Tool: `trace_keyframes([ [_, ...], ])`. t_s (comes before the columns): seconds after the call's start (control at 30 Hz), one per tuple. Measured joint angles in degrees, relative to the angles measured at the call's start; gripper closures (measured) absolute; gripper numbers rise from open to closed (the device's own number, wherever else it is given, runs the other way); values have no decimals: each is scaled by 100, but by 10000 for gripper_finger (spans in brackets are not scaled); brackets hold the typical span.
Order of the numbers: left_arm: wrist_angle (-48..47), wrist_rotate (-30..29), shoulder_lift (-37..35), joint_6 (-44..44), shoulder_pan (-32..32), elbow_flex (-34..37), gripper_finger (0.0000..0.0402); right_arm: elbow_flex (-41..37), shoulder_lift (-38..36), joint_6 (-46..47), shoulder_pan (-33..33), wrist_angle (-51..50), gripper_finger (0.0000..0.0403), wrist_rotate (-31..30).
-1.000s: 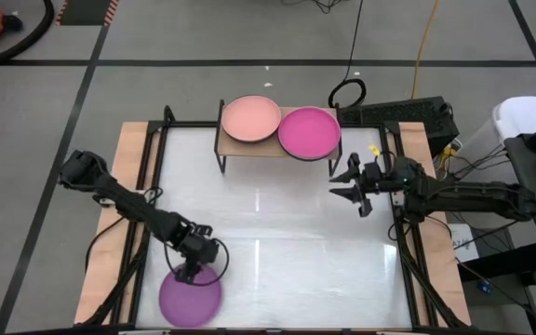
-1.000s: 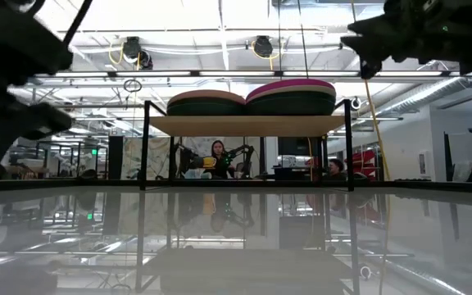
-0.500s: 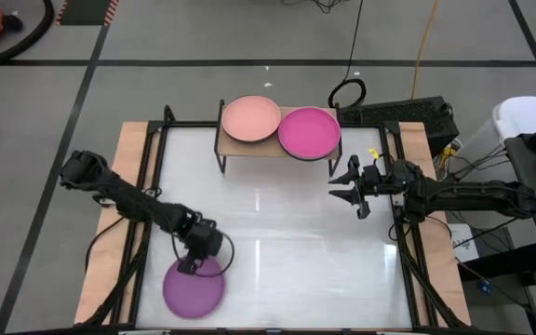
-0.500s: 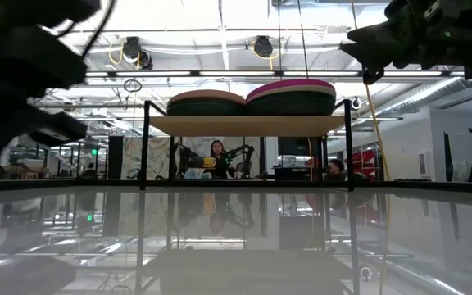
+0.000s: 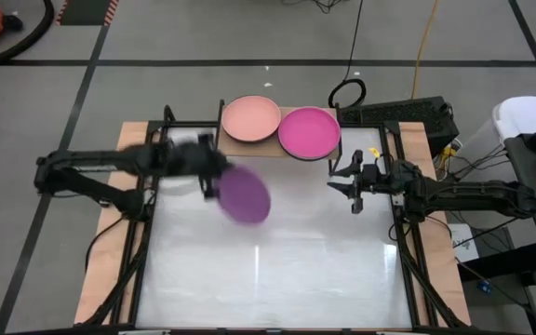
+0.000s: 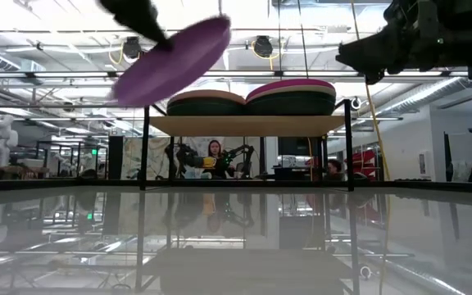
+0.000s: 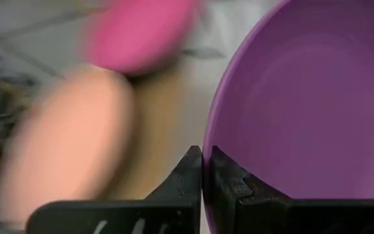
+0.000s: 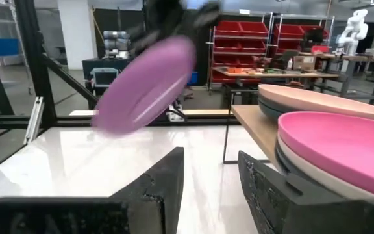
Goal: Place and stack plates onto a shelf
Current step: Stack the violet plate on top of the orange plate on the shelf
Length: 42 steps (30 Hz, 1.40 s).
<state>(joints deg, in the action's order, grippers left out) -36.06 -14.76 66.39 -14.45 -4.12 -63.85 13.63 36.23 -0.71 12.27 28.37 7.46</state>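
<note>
A purple plate (image 5: 246,196) hangs tilted in the air just in front of the shelf (image 5: 270,149), with my left gripper (image 5: 214,179) shut on its rim. In the low view the purple plate (image 6: 174,61) is above the level of the shelf board (image 6: 248,124). On the shelf a salmon plate (image 5: 251,119) and a magenta plate (image 5: 309,132) each top a stack of darker plates. My right gripper (image 5: 343,192) hovers open to the right of the shelf, holding nothing. My left gripper pinches the purple plate's rim (image 7: 208,144) between its two fingers, on the side of the plate toward the table's left. The fingers come at it at a downward slant from the left. The plate is lifted clear of the table and tilted.
The shelf stands on thin black legs (image 6: 146,147) at the far middle of the white table (image 5: 277,270). A black frame (image 5: 153,214) runs along the table's sides. Cables and a black box (image 5: 408,113) lie behind the far right corner. People sit in the room beyond.
My left gripper has shut on the purple plate's rim at the table's near left. It has lifted the plate clear and swung it fast toward the far edge and up, to just before the shelf. The plate lay flat then and is tilted now.
</note>
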Motion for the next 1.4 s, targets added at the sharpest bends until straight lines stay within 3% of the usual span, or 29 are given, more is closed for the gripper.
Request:
trace_keyframes([
  [0.23, 254, 813, 282, 179, -2105, -1262, 391, -108, 2, -44, 4, 88, 273, -20],
  [0.4, 275, 1860, 1063, 566, -3316, -2017, 391, -207, 2, -46, 7, 206, 273, -20],
  [0.57, 149, 2945, 2082, 1018, -4121, -2736, 391, -227, 2, -26, 7, 225, 273, -20],
  [0.77, -541, 3297, 2844, 1187, -4703, -3417, 391, -227, 2, 48, 4, 213, 273, -1],
  [0.97, -1232, 3292, 3072, 1112, -4973, -3467, 389, -227, 2, 216, 2, 117, 273, 2],
  [1.4, -1341, 3327, 3095, 1093, -4887, -3427, 283, -227, 0, 210, 2, 248, 273, 4],
])
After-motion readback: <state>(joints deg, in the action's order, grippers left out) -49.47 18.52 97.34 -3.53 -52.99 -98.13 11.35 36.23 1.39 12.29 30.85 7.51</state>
